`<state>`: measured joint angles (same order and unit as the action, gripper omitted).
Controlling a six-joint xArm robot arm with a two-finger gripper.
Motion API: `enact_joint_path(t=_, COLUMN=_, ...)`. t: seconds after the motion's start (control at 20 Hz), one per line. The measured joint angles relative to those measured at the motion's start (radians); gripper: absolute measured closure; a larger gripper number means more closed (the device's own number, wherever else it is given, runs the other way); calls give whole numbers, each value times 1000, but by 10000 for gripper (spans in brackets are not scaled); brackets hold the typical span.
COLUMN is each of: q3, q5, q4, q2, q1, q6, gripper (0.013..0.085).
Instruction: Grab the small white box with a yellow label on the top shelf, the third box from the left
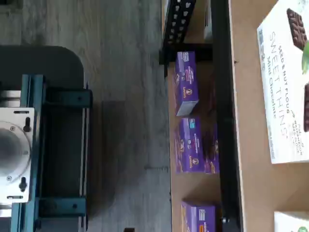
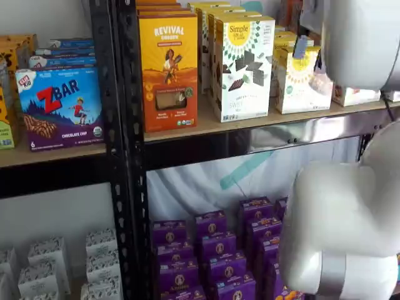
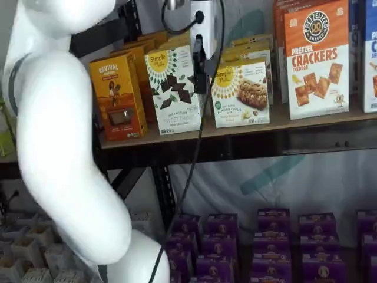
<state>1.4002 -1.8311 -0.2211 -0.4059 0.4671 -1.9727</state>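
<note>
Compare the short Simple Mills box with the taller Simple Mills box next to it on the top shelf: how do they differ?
The small white box is clearly shorter than the tall white box. The small white box pictures a brown baked bar, the tall white box dark chocolate shapes. The small white box has a yellow top, seen in a shelf view; the tall white box does too. Both stand upright on the top shelf, facing front, with the round yellow logo.

Small white box (image 2: 304, 80) is partly blocked by the white arm (image 2: 359, 40) in a shelf view, right edge and top hidden; fine print on its front (image 3: 241, 94) too blurry to read. Gripper (image 3: 199, 56) shows only side-on betw. boxes, jaws gap can't be told. Wrist view: tall white box (image 1: 285, 82) cut off by frame edge, purple boxes (image 1: 187, 82) blurred.
</note>
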Motion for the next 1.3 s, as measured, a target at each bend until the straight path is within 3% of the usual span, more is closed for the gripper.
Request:
enact_joint_path(t=0.15, q3=-66, q5=103, q4=22, q2=-49, q1=-12, q6=-2, gripper=130)
enact_joint_path(t=0.4, q3=-72, q5=115, q4=21, q2=-45, q1=-8, q6=-7, gripper=130)
enact_joint_path(t=0.65, q3=-4, q5=62, q4=-35, q2=6, q1=25, q6=-18, gripper=130)
enact_joint_path(t=0.8, q3=38, q5=50, q4=-91, q2=37, q1=53, q6=-24, gripper=130)
enact_joint_path(t=1.05, q3=-42, q5=242, q4=-183, q2=-4, q1=70, q6=-41, gripper=130)
enact_joint_path(t=1.3, q3=-85, q5=373, q4=-148, q2=1, q1=42, q6=-56, gripper=130)
